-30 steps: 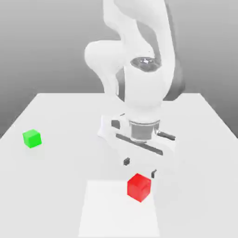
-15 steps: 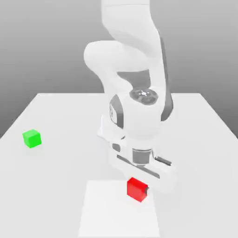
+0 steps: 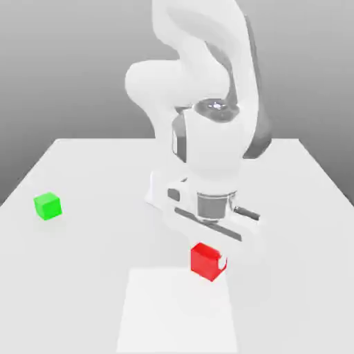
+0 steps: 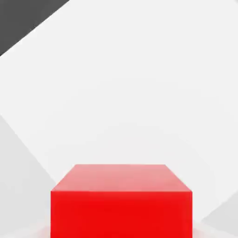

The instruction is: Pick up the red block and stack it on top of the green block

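Note:
The red block [image 3: 206, 261] hangs just above the table near the front, a little to the exterior view's right of centre, with my gripper [image 3: 208, 260] shut on it. One fingertip [image 3: 222, 262] shows against the block's side. In the hand view the red block [image 4: 121, 200] sits close up between the jaws, with the white table beneath it. The green block [image 3: 48, 206] rests on the table far off at the exterior view's left, apart from the gripper.
The white table [image 3: 90, 276] has a paler rectangular patch [image 3: 173, 314] at the front, right under the held block. My arm's base [image 3: 166, 90] rises at the back centre. Open table lies between the two blocks.
The gripper came down around the red block, shut on it, and has now risen a little with the block in it. The green block has stayed put.

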`<action>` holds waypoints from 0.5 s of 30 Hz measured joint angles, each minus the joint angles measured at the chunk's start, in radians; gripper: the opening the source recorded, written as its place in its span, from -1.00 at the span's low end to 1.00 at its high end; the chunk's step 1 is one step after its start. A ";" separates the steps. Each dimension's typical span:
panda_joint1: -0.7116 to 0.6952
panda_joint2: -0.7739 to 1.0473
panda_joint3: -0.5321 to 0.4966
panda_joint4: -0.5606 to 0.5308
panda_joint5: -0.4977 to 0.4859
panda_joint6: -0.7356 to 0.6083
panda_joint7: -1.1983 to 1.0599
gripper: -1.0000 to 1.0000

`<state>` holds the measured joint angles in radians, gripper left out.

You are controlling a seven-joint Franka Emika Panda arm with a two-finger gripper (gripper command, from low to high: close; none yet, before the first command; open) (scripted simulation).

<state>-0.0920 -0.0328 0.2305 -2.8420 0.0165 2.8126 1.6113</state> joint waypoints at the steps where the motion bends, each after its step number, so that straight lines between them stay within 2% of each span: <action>1: -0.050 -0.010 -0.026 -0.002 -0.005 -0.009 -0.006 -1.00; 7: -0.296 -0.054 -0.183 -0.008 -0.061 -0.049 -0.046 -1.00; 15: -0.595 -0.115 -0.450 -0.014 -0.144 -0.100 -0.097 -1.00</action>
<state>-0.6867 -0.1477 -0.2196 -2.8561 -0.1276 2.7123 1.5141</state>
